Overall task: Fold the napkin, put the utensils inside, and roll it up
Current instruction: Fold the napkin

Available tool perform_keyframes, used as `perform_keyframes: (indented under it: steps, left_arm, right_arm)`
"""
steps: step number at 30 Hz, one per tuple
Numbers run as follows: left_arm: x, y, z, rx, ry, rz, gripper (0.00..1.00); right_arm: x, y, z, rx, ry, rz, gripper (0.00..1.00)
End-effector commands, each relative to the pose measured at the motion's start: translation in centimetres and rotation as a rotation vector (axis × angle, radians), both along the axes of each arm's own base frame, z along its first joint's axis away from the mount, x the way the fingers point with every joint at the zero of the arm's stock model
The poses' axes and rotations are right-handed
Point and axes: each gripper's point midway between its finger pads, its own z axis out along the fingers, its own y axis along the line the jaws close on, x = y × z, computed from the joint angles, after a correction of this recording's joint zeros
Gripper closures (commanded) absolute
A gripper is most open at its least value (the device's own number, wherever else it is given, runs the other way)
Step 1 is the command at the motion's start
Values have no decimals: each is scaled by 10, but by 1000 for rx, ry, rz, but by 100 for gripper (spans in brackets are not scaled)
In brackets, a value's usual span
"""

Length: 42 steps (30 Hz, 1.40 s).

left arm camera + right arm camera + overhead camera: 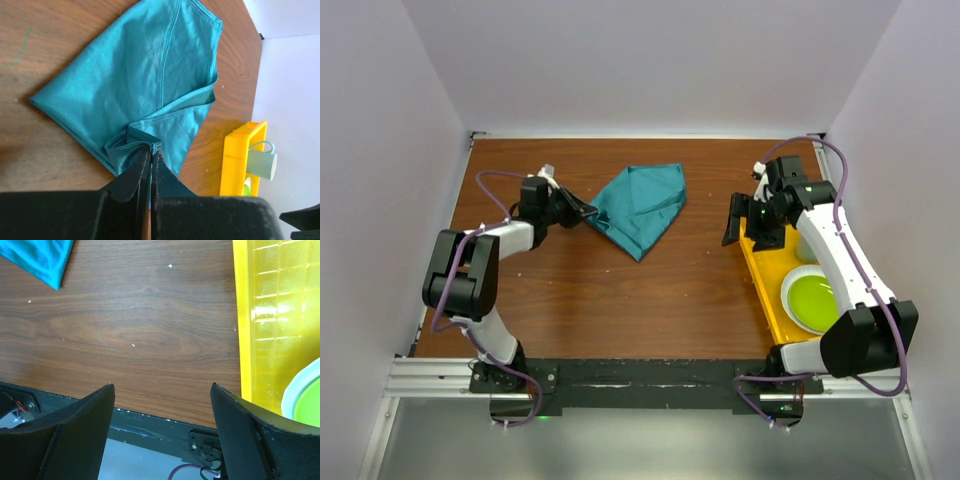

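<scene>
Jaws of left gripper (pixel 150 152) pinch the thin teal napkin (pixel 145 75) at a crease; right gripper (pixel 161 390) gapes empty.

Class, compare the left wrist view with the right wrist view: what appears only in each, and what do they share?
Only left wrist: the left end effector shut on a fold of the napkin, and a pale mug. Only right wrist: the black frame along the table. Both: the open right end effector, the napkin, the yellow tray, the wooden table.
</scene>
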Motion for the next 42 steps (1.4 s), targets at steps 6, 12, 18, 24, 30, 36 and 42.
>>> perform_keyframes:
  steps: [6,12,18,24,30,36,42]
  left_arm:
    - [31,-2,21,58,-107,-104,100]
    - [31,-12,38,-14,-131,-126,100]
    - [26,-8,14,37,-85,-145,99]
    - [41,9,-6,210,-57,-178,89]
    - [34,43,35,428,-49,-132,37]
    - [30,40,91,417,-157,-100,43]
    - [17,-14,57,231,-113,-237,66]
  right_arm:
    - [16,19,-10,94,1,32,19]
    - [33,25,-11,109,-5,32,19]
    - [53,42,-8,165,-30,54,19]
    - [77,87,-15,270,-52,103,20]
    - [115,149,-16,379,-115,144,20]
    - [156,167,-35,413,-81,88,21]
    - [186,172,-50,423,-74,54,31]
